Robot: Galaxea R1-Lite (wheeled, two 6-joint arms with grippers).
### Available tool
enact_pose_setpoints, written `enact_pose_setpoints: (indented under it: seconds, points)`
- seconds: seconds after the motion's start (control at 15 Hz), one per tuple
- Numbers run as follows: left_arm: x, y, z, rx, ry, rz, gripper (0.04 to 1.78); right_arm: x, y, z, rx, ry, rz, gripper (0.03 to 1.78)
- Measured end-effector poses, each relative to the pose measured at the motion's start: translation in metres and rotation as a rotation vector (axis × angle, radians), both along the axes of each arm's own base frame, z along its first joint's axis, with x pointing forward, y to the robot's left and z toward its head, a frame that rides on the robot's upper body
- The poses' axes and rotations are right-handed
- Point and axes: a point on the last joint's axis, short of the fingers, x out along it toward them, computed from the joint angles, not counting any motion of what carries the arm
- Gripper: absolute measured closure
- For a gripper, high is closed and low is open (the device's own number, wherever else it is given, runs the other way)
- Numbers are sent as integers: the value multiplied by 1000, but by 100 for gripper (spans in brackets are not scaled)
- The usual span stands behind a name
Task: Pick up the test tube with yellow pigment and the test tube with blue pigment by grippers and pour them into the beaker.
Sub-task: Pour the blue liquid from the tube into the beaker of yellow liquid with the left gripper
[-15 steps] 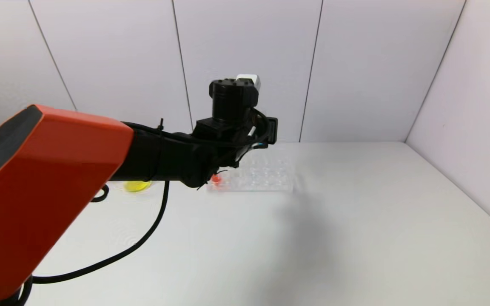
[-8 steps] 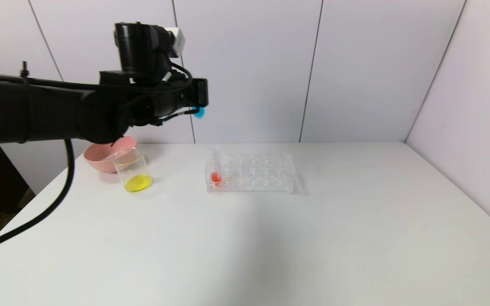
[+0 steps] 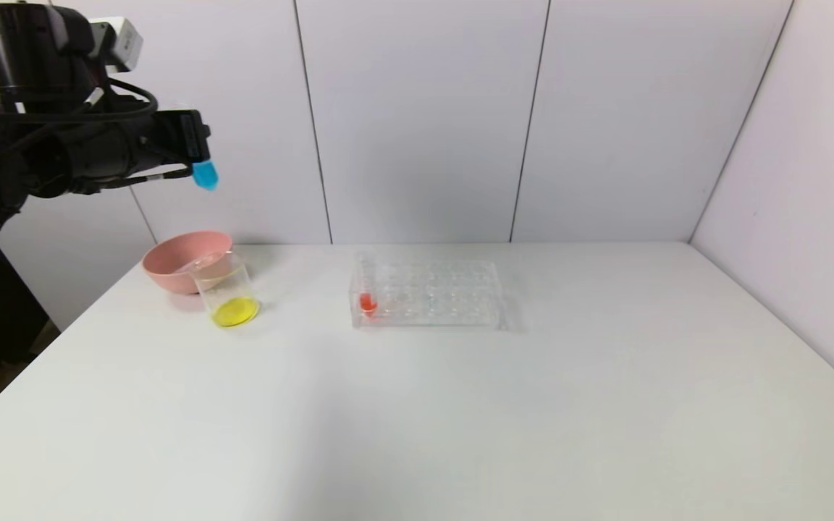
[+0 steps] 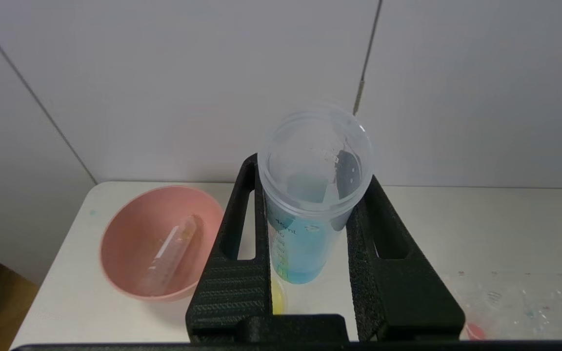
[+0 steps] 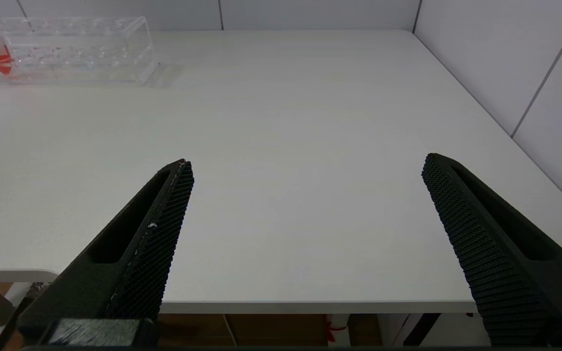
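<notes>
My left gripper (image 3: 189,141) is shut on the test tube with blue pigment (image 3: 205,175) and holds it high in the air at the far left, above and a little behind the beaker (image 3: 227,289). In the left wrist view the tube (image 4: 310,219) sits upright between the fingers (image 4: 242,204), open mouth towards the camera. The beaker holds yellow liquid (image 3: 234,312) in its base. No tube with yellow liquid is in view. My right gripper (image 5: 305,165) is open and empty over the table's front edge.
A pink bowl (image 3: 171,271) stands just behind the beaker, with a clear tube (image 4: 171,253) lying in it. The clear tube rack (image 3: 446,293) stands mid-table with a red-orange tube (image 3: 367,300) at its left end. Walls close the back and right.
My left arm has swung from over the rack up and to the left, carrying the blue tube. It now uncovers the beaker and the bowl.
</notes>
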Motion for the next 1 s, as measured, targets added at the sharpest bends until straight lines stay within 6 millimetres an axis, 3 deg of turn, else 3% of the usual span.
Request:
enact_pose_setpoints:
  seconds: [0.53,0.73,1.0]
  points:
    - [-11,84,-11,-24,14,70,136,0,0,0,1,0,0,10]
    - [6,99,-14,-11,-30,44,136,0,0,0,0,0,0,10]
    - [35,120,-27,55,-19,-144,136,0,0,0,0,0,0,10]
